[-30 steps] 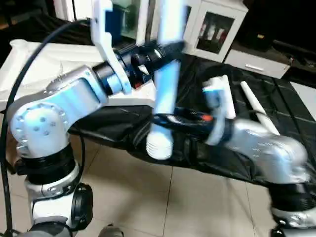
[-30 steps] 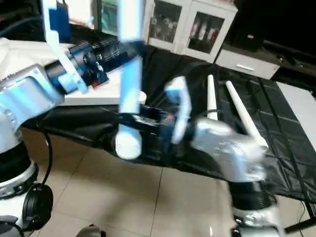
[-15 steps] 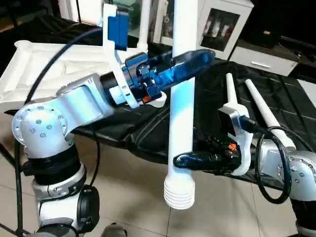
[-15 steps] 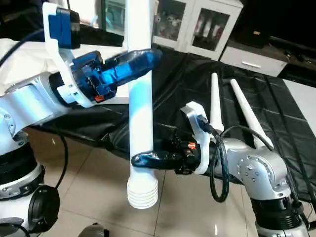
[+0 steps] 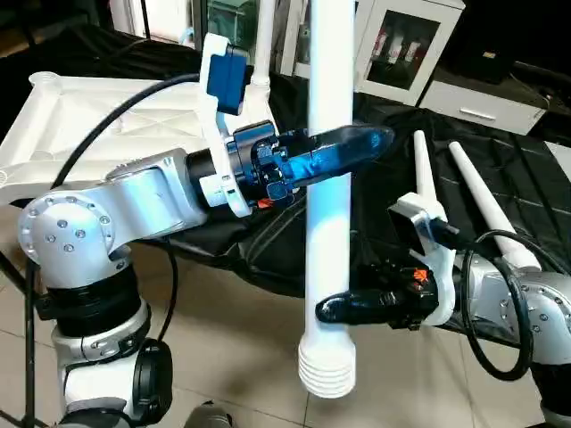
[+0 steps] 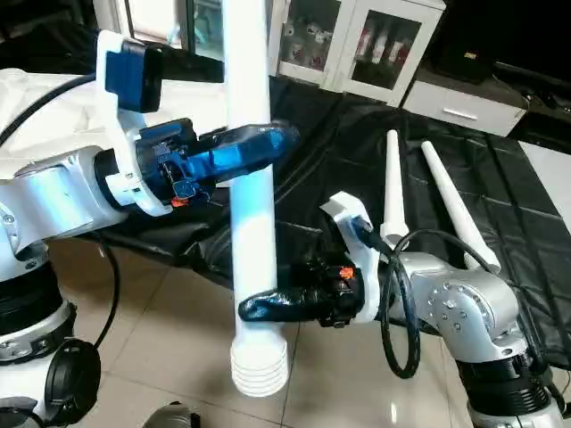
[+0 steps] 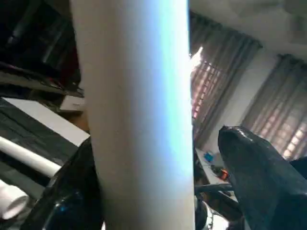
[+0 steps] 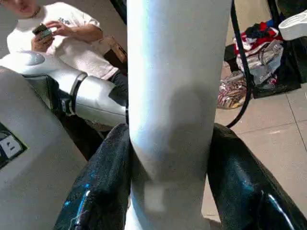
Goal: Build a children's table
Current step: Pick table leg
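Your right hand clamps the upright leg at frame centre near its ribbed end; your left hand straddles it higher, fingers apart. Close left before regripping.

Bright indoor light washes the upright white leg with a pale blue sheen. Glare spots dot the tiled floor and the glass-doored cabinets. The head views are sharp. Up close, the leg blurs soft in both wrist views, while daylight glows through curtains behind.
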